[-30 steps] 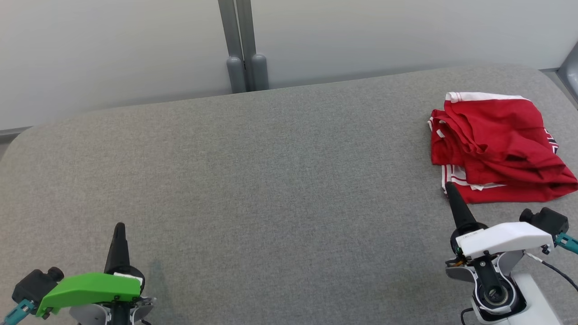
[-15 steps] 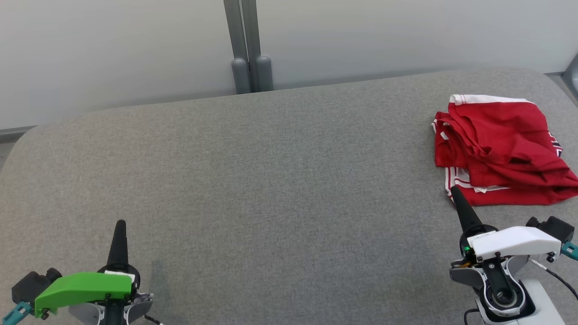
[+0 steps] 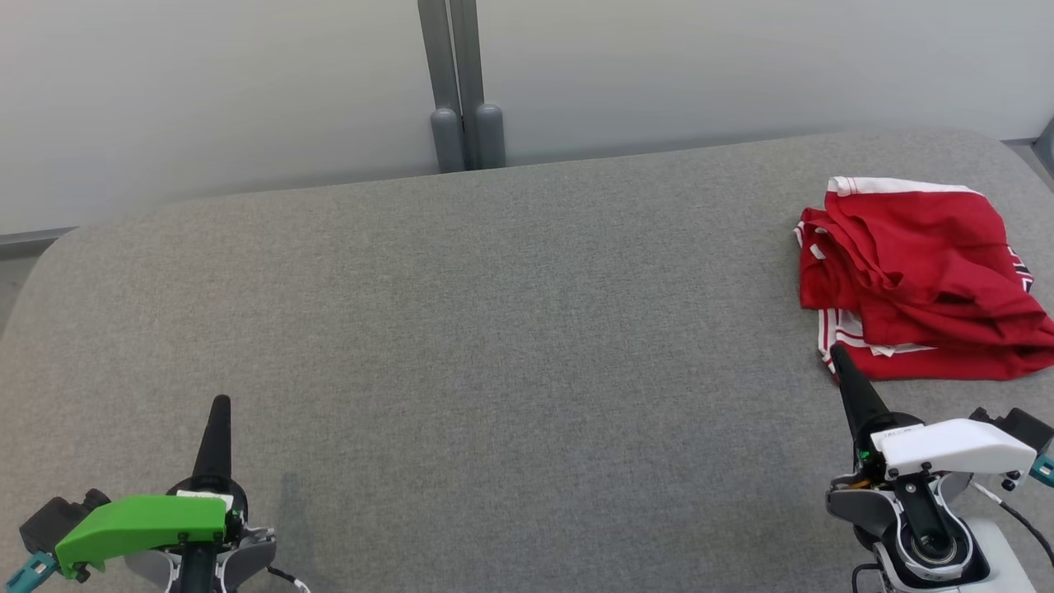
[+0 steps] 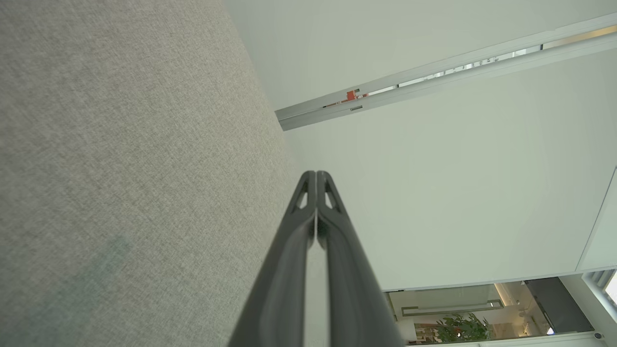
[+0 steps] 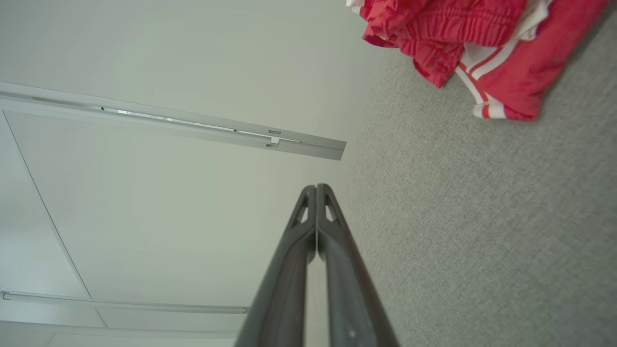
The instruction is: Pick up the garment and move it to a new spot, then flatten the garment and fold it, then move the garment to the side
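The garment (image 3: 918,276) is a red piece with white stripes, lying loosely folded at the right side of the grey padded table (image 3: 494,313). In the right wrist view the garment (image 5: 462,43) sits at the top right. My right gripper (image 3: 840,354) is shut and empty, its tip just short of the garment's near edge; its fingers (image 5: 316,190) press together. My left gripper (image 3: 220,403) stands at the lower left, far from the garment, shut on nothing, with its fingers (image 4: 316,176) closed tip to tip.
A pale wall with a grey double post (image 3: 461,91) rises behind the table's far edge. The table's rounded left corner (image 3: 49,255) drops off at the left. Its wide middle stretch is bare grey fabric.
The whole head picture has slid right and down a little, so the camera moved. Both grippers stay shut and the garment lies as before.
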Robot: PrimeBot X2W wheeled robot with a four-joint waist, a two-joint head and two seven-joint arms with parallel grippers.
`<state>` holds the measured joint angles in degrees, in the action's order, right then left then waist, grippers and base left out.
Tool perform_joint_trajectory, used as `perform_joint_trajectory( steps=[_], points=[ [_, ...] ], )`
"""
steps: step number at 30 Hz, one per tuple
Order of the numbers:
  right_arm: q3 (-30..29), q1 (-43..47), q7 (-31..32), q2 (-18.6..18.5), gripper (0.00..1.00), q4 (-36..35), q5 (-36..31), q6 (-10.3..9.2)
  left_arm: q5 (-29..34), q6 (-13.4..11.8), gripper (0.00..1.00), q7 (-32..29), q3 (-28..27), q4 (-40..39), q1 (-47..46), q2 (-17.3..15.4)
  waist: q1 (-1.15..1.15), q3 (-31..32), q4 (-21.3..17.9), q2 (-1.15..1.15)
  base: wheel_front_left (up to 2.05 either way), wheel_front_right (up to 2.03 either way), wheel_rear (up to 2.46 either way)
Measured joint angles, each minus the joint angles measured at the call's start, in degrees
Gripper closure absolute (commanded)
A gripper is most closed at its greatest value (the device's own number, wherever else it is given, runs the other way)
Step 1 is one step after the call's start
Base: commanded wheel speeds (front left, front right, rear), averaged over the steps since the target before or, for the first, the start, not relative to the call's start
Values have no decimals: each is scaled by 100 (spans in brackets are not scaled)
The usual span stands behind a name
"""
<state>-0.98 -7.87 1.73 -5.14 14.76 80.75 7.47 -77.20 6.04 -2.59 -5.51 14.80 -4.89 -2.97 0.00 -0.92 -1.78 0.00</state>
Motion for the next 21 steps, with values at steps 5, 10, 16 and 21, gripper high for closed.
perform_joint_trajectory(
  steps=[5,10,16,21],
  points=[
    [-75,24,73,29,100,-11,188,0,-214,11,100,-67,-13,-12,-37,1,0,10,25,0,0,0,0],
    [-146,48,125,51,100,-22,361,0,-461,44,100,-123,-26,-20,-42,2,0,20,48,0,0,0,0],
    [-230,60,199,83,100,-30,573,0,-709,58,100,-192,-44,-31,-47,3,0,32,78,0,0,0,0],
    [-297,80,249,104,100,-36,733,0,-900,84,100,-241,-57,-42,-52,4,0,42,102,0,0,0,0]
  ],
)
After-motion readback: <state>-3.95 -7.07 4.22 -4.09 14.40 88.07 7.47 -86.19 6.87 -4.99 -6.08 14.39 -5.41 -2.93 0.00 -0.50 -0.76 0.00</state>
